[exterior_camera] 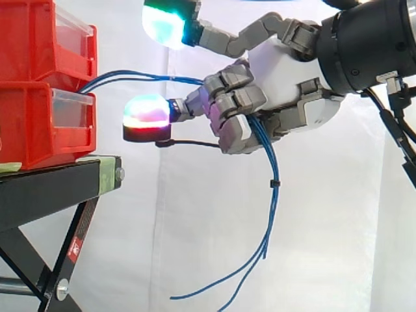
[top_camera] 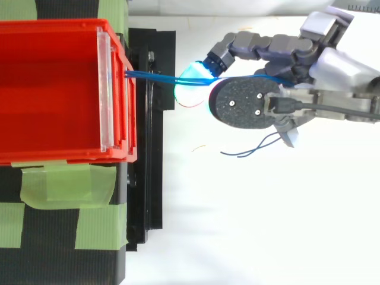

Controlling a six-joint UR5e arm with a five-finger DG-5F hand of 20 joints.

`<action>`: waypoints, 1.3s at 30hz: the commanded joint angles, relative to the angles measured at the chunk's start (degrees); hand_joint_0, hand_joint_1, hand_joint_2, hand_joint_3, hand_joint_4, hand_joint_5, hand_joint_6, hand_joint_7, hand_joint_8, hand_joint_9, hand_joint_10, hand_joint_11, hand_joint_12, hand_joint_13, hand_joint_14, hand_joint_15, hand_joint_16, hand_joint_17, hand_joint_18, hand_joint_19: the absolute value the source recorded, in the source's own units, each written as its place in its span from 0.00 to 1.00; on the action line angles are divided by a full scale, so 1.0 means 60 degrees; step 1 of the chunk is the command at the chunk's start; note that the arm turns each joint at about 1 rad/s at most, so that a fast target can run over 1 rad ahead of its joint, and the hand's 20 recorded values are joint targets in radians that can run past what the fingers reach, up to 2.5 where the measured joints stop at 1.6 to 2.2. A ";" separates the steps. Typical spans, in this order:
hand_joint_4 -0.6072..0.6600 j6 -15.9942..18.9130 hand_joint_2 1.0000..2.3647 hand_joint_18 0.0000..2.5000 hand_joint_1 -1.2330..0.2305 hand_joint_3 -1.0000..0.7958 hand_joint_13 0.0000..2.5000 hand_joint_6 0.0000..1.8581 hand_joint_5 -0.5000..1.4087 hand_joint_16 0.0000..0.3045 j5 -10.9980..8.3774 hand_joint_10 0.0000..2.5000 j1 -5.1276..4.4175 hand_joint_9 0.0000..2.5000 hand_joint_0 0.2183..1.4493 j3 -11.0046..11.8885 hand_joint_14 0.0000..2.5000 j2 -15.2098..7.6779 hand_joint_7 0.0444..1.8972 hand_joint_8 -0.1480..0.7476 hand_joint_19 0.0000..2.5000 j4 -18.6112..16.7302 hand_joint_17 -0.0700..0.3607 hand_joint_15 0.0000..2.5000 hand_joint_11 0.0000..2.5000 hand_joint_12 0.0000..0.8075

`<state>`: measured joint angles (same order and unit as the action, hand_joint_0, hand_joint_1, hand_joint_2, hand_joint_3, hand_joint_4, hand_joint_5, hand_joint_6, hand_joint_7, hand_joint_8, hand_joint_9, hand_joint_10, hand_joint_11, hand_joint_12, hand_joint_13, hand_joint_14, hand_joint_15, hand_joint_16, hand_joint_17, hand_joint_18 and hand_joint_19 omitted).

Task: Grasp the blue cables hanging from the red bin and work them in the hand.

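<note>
Hand (exterior_camera: 286, 84) is clamped on the blue cables (exterior_camera: 275, 188), fingers curled round them, just right of the red bin (exterior_camera: 39, 130). Cables run from the bin's front across to the hand, pass through the grip and dangle below it, loose ends clear of the stand (exterior_camera: 58, 182).

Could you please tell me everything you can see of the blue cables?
The blue cables are a few thin, flexible strands, plastic-coated by their look. They leave the front of the red bin, cross the open gap in a shallow arc and pass into the hand, whose curled fingers close round them. Below the hand they hang in a curve, bundled by a small black tie, and their loose ends splay apart.
</note>
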<state>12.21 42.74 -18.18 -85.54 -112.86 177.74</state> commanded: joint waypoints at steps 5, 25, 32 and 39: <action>0.68 -0.0027 0.00 0.48 0.42 0.02 0.33 0.00 0.43 0.20 -0.0020 1.00 0.0013 0.31 0.49 0.0194 1.00 0.0001 0.67 0.74 0.55 -0.0180 0.47 0.76 1.00 0.65; 0.68 -0.0306 0.01 0.48 0.41 0.13 0.33 0.13 0.42 0.20 -0.0386 1.00 0.0101 0.31 0.54 0.0809 1.00 0.0001 0.68 0.74 0.55 -0.0078 0.47 0.76 1.00 0.65; 0.68 -0.0379 0.00 0.48 0.41 0.07 0.33 0.10 0.42 0.20 -0.0400 1.00 0.0130 0.31 0.51 0.0809 1.00 0.0001 0.68 0.74 0.55 -0.0078 0.47 0.76 1.00 0.65; 0.69 -0.1229 0.00 0.48 0.42 0.03 0.33 0.09 0.42 0.20 -0.1133 1.00 0.0174 0.31 0.50 0.0809 1.00 -0.0072 0.68 0.74 0.55 -0.0019 0.47 0.76 1.00 0.65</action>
<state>7.37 38.41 -17.30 -80.73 -113.22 177.22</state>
